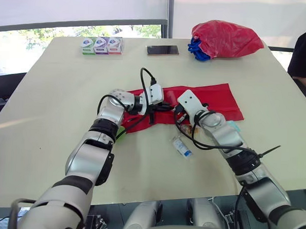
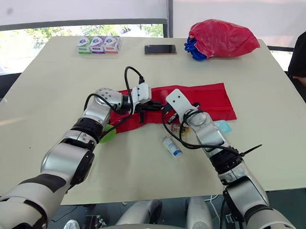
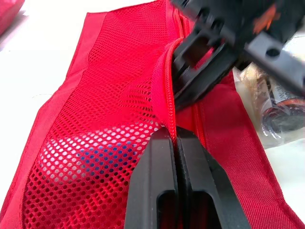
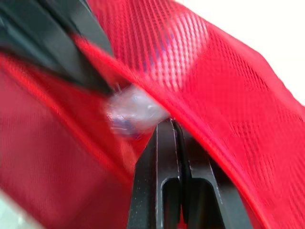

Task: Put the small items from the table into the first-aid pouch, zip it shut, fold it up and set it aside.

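pouch (image 3: pixel 105 95) edge in left claw (image 3: pixel 175 132)

Red first-aid pouch (image 2: pixel 204 96) unfolded flat, mid-desk (image 2: pixel 52 90). Left gripper (image 2: pixel 153 105) and right gripper (image 2: pixel 166 109) meet at pouch's middle. Clear packet (image 2: pixel 172 146) just before pouch. Light-blue packet (image 2: pixel 223 126) beside right forearm. Green item (image 2: pixel 108 133) by left forearm. Far side: three small boxes (image 2: pixel 97 44), phone (image 2: pixel 160 49), red bag (image 2: pixel 223 38). Person (image 2: pixel 304 55) at right edge.
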